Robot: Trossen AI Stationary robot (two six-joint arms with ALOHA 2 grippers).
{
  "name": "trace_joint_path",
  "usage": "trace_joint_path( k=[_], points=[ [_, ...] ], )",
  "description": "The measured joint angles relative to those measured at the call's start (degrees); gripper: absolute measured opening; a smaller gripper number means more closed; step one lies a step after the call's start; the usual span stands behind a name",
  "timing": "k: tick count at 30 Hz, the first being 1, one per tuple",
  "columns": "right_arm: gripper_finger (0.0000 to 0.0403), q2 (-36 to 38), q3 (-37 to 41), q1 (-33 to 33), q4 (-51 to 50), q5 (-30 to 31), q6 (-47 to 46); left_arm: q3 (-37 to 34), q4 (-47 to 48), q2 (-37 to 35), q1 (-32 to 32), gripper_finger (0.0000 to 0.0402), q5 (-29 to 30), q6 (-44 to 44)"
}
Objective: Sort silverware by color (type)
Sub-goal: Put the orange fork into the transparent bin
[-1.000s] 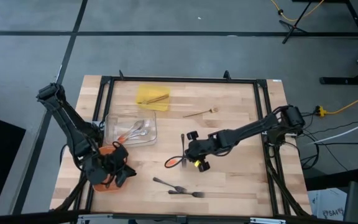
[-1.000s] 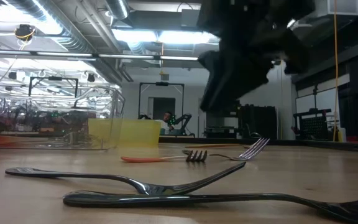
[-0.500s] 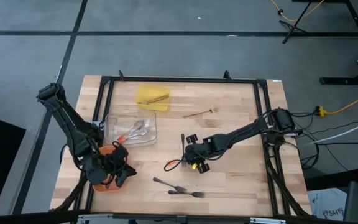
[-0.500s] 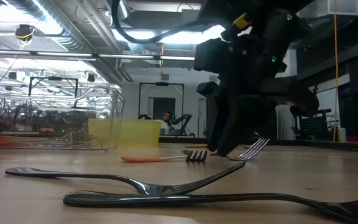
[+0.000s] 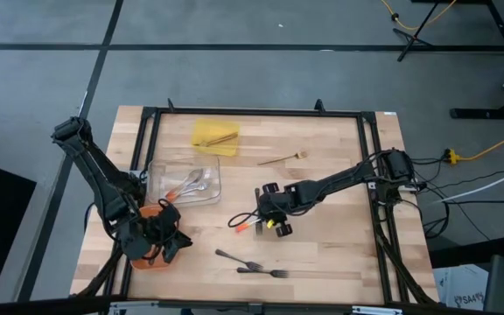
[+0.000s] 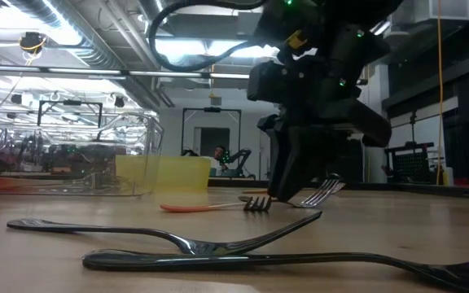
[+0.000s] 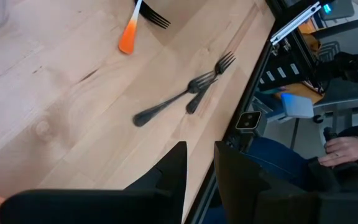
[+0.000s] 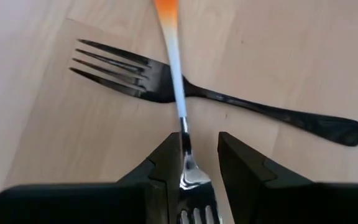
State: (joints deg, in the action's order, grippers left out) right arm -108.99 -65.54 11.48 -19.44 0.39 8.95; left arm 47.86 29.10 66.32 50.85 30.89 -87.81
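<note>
My right gripper (image 5: 263,219) (image 8: 201,168) is down at the table's middle, open. Its fingers stand on either side of the neck of a silver fork with an orange handle tip (image 5: 241,221) (image 6: 190,207). That fork lies across a dark fork (image 8: 229,102) flat on the wood. Two more dark forks (image 5: 250,265) (image 7: 179,99) lie near the near edge. A tan wooden utensil (image 5: 283,158) lies toward the far side. My left gripper (image 5: 169,234) (image 7: 199,168) waits over the orange tray (image 5: 145,256), its fingers slightly open and holding nothing. My right gripper comes from above, pointing down, its fingers along the silver fork. The inner side of one finger (image 8: 166,165) lies against the fork's neck (image 8: 184,134); the other finger (image 8: 241,165) stands apart from it. The fork rests on the table and on the dark fork.
A clear tray (image 5: 185,182) holds silver utensils, and a yellow tray (image 5: 214,136) holds wooden ones; both sit left of centre. A black frame (image 5: 370,175) rims the table. A person's hand (image 7: 340,146) and legs show beyond the near edge.
My right gripper has come down to the table and moved slightly toward the left edge, over the silver fork.
</note>
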Motion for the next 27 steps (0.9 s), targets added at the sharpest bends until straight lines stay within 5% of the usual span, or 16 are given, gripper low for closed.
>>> trace_joint_path(
  k=[15,27],
  points=[
    [0.0094,-2.14,-0.11,0.1,0.51,-0.47,0.26,0.02,0.26,0.0,0.0,0.0075,0.0,-0.02],
    [0.0005,-2.56,-0.11,0.14,0.57,-0.63,0.31,0.04,0.42,0.04,0.02,0.0075,3.04,-0.02]
  ],
)
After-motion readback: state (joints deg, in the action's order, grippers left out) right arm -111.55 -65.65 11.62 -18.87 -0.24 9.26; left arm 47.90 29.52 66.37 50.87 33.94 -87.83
